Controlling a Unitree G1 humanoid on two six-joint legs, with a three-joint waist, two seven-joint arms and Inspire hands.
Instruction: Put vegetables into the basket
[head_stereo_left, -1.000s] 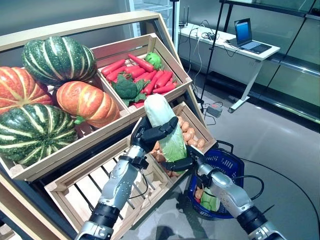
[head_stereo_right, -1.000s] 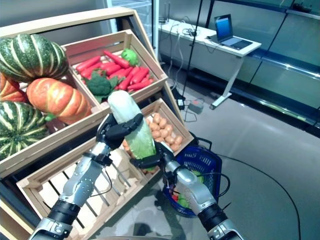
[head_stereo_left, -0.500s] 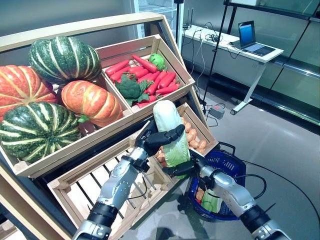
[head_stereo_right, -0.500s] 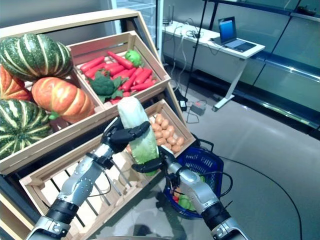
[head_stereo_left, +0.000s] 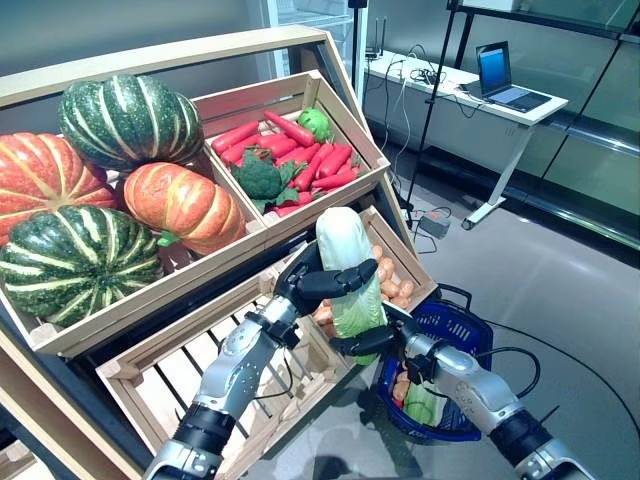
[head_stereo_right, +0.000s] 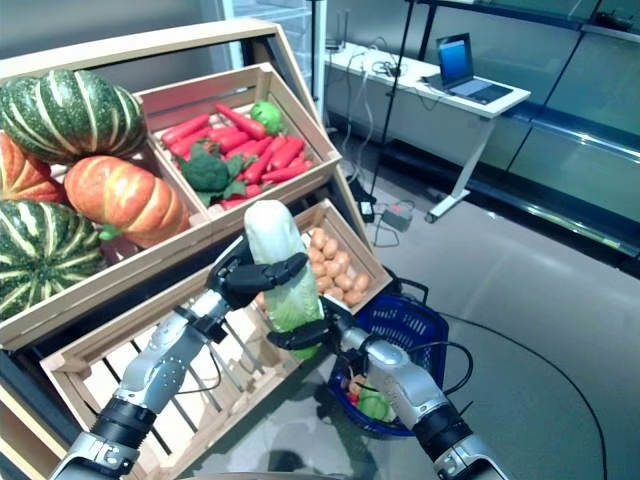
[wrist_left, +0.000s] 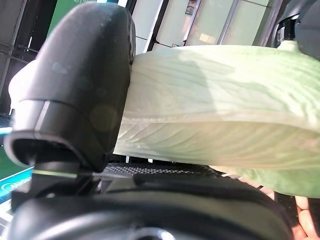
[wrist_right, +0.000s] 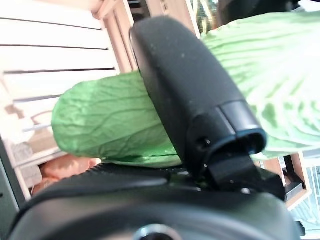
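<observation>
Above the lower wooden crate (head_stereo_left: 300, 345), left hand (head_stereo_left: 318, 284) clasps the long pale-green napa cabbage (head_stereo_left: 350, 270), right hand closing around it, near the blue plastic basket (head_stereo_left: 462, 335).

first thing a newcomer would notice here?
The napa cabbage held upright mid-air by the left hand, wrapped round its middle, the right hand closing around its leafy lower end, above the potato crate. Next, the big pumpkins in the upper-left crate, and the blue basket on the floor, lower right.

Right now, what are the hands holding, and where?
Only the left hand grips the cabbage, round its middle, right hand closing around its leafy lower end.
</observation>
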